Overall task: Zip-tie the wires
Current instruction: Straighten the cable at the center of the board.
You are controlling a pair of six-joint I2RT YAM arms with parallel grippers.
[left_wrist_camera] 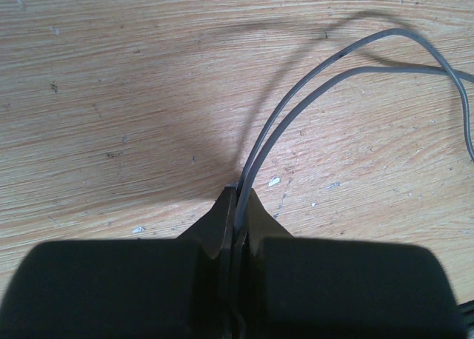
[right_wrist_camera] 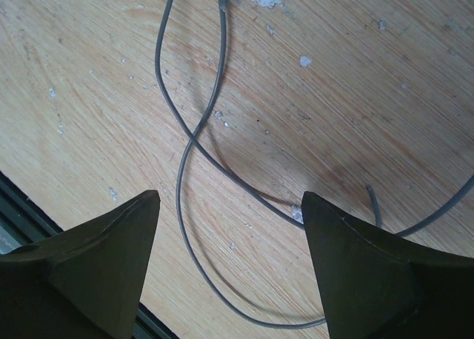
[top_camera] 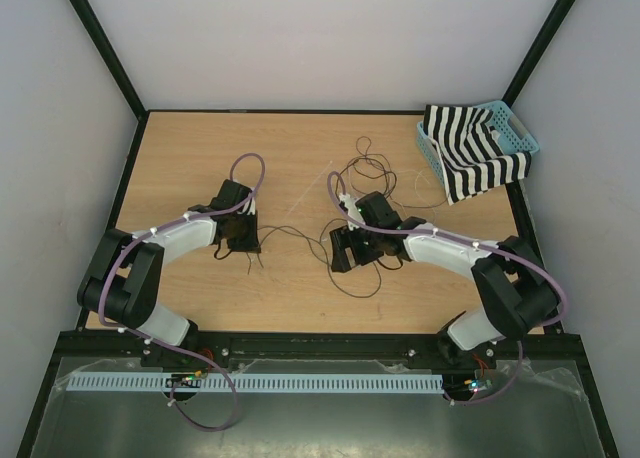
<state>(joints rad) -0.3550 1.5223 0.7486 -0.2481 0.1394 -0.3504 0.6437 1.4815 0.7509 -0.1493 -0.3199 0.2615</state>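
Step in hand: gathering the wires (top_camera: pixel 300 236) into one bundle, ahead of tying. The left fingers (left_wrist_camera: pixel 253 215) are closed on two strands, which leave the tips side by side and arc toward the upper right of the left wrist frame. The right fingers (right_wrist_camera: pixel 355 257) stand wide open and grip nothing; a crossing loop of wire lies flat on the tabletop (top_camera: pixel 200 158) in the gap between them. The next move calls for the right arm to descend squarely over that crossing and close on both strands without pinning them against the wood (thin strands slip out of a partial grip). The zip tie (top_camera: pixel 306 197) appears to be the faint pale strip at the centre of the top frame, between the two arms and apart from both; it is not yet threaded. Loose curls of wire spread toward the upper right, near a blue basket (top_camera: pixel 527 135) holding a striped cloth (top_camera: pixel 475 160); these curls may snag on the right arm.
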